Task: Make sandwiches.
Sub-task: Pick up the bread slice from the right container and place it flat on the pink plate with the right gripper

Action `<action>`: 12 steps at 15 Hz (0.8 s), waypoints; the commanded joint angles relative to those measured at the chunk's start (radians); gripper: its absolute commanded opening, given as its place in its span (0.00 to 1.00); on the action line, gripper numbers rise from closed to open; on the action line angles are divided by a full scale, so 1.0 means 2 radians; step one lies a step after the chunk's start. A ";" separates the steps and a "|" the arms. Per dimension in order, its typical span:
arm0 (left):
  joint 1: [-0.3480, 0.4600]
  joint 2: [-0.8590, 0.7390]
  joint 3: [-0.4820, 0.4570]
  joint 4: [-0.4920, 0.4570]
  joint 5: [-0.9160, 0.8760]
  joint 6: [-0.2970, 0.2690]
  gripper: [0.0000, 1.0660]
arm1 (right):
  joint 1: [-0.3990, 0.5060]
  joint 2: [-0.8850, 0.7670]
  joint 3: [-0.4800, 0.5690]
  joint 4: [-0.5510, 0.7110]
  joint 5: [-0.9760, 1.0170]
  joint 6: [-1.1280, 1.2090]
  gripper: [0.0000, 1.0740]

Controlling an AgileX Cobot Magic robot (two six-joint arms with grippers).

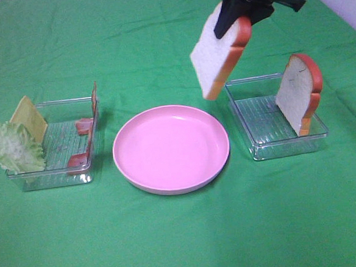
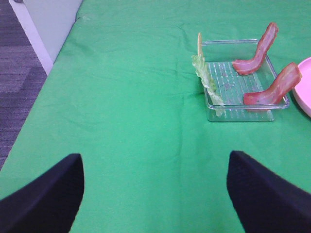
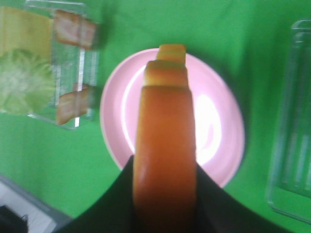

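Exterior high first: what do we make of the bread?

We see one bread slice (image 1: 218, 54) hanging tilted in the air, up near the far-right rim of the pink plate (image 1: 170, 147). Its face is white and porous, and its crust is orange-red. The right end effector (image 1: 234, 21) is clamped on the slice's rounded top.

And in the right wrist view?

There we look straight along the glossy orange crust, with the plate below it.

The other slice?

The second bread slice (image 1: 296, 94) stands on edge at the right end of the right tray (image 1: 258, 149), with the same white face and orange-red crust.

And our fillings?

They are all at the left tray (image 1: 53, 180). The pale green, frilly lettuce (image 1: 13, 148) and the yellow cheese slice (image 1: 29, 116) are propped at the wall farther from the plate. Two pink-red bacon strips (image 2: 255, 51) lean on the wall nearer it.

Our left end effector (image 2: 155, 194)?

It is spread wide and holds nothing, over the green desk (image 1: 173, 244), well apart from that tray.
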 commanded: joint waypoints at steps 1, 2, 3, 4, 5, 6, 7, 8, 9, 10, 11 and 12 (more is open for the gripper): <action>-0.002 -0.012 0.001 0.001 -0.002 0.000 0.72 | 0.023 0.016 0.009 0.106 0.027 -0.049 0.00; -0.002 -0.012 0.001 0.001 -0.002 0.000 0.72 | 0.031 0.022 0.028 0.143 0.010 -0.063 0.00; -0.002 -0.012 0.001 0.001 -0.002 0.000 0.72 | 0.036 0.025 0.042 0.163 0.000 -0.072 0.00; -0.002 -0.012 0.001 0.001 -0.002 0.000 0.72 | 0.041 0.030 0.076 0.187 -0.021 -0.087 0.00; -0.002 -0.012 0.001 0.001 -0.002 0.000 0.72 | 0.047 0.035 0.112 0.215 -0.046 -0.101 0.00; -0.002 -0.012 0.001 0.001 -0.002 0.000 0.72 | 0.047 0.036 0.153 0.241 -0.077 -0.123 0.00; -0.002 -0.012 0.001 0.001 -0.002 0.000 0.72 | 0.047 0.036 0.189 0.272 -0.112 -0.142 0.00; -0.002 -0.012 0.001 0.001 -0.002 0.000 0.72 | 0.047 0.036 0.221 0.302 -0.142 -0.161 0.00; -0.002 -0.012 0.001 0.001 -0.002 0.000 0.72 | 0.047 0.038 0.240 0.327 -0.167 -0.179 0.00; -0.002 -0.012 0.001 0.001 -0.002 0.000 0.72 | 0.047 0.048 0.248 0.350 -0.179 -0.191 0.00; -0.002 -0.012 0.001 0.001 -0.002 0.000 0.72 | 0.047 0.058 0.247 0.352 -0.179 -0.194 0.00; -0.002 -0.012 0.001 0.001 -0.002 0.000 0.72 | 0.047 0.068 0.247 0.352 -0.180 -0.194 0.00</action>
